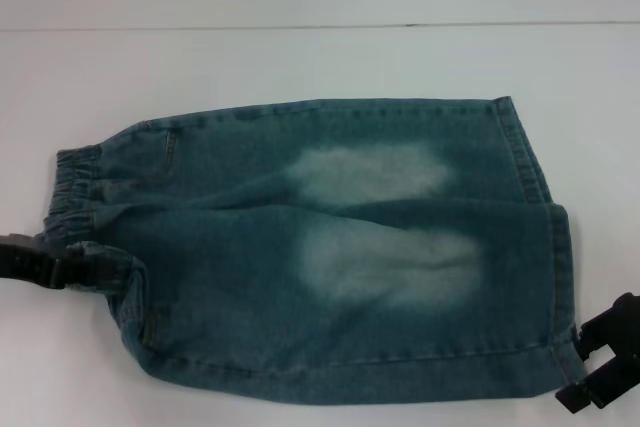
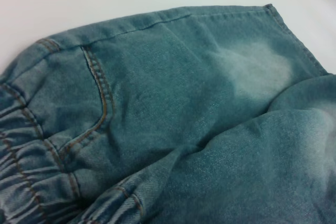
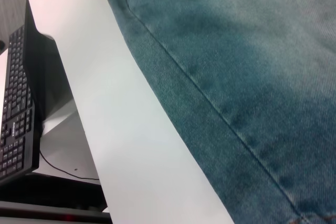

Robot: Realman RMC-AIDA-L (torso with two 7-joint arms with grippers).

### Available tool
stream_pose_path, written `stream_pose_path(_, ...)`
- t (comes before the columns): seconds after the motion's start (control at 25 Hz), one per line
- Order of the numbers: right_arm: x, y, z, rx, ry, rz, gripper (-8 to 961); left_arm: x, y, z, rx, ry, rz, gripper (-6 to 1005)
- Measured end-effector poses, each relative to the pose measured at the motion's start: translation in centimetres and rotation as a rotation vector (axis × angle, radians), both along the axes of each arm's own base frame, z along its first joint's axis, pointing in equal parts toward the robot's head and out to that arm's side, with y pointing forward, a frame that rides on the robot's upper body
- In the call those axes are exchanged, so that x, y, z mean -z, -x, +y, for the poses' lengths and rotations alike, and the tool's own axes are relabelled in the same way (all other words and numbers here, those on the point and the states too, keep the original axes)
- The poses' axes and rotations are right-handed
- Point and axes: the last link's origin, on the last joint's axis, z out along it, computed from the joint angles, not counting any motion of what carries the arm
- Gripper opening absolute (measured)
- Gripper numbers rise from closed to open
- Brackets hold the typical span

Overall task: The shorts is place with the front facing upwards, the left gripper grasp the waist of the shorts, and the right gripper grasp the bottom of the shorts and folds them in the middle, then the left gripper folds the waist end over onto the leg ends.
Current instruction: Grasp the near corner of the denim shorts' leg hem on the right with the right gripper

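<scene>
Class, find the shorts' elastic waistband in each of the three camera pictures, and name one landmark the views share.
Head view: waistband at the shorts' left end, just above the left gripper.
Left wrist view: gathered waistband, lower left corner.
Right wrist view: not visible.
Shared landmark: the stitched denim leg hem.

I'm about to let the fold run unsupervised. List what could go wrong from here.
1. The left hand sits on the near corner of the waist end only; lifting could let the far side sag and fold crooked.
2. The right hand is at the very hem corner of the shorts, so the denim may slip out.
</scene>
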Motion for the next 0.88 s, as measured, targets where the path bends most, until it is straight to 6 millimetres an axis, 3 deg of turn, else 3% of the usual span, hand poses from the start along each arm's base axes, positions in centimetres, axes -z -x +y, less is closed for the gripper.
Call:
stream_pose_path(0.08,0.1,0.14,0.07,-0.007,0.002,0.002,836,0.02,0.01,0.01,-0.001,0.0,0.0,43)
stream_pose_path(0.28,0.35,0.26,0.11,-0.012,0.001,0.007,658,0.0,0.14,-0.04,-0.004,-0.004,0.001,44)
stream_pose_path(0.72,0.85,0.2,0.13,-0.018,-0.008,0.004,417,-0.27,-0.18,0.13,0.005,0.005,-0.003,47)
stream_pose_path(0.84,0.88,0.11,0.03,-0.022,-0.006,0.006,164,-0.35,-0.2,0.18,0.001,0.005,-0.002,47)
stream_pose_path(0.88,0.88,0.07,-0.01,-0.022,-0.006,0.007,133,-0.36,-0.19,0.19,-0.002,0.006,-0.001,48)
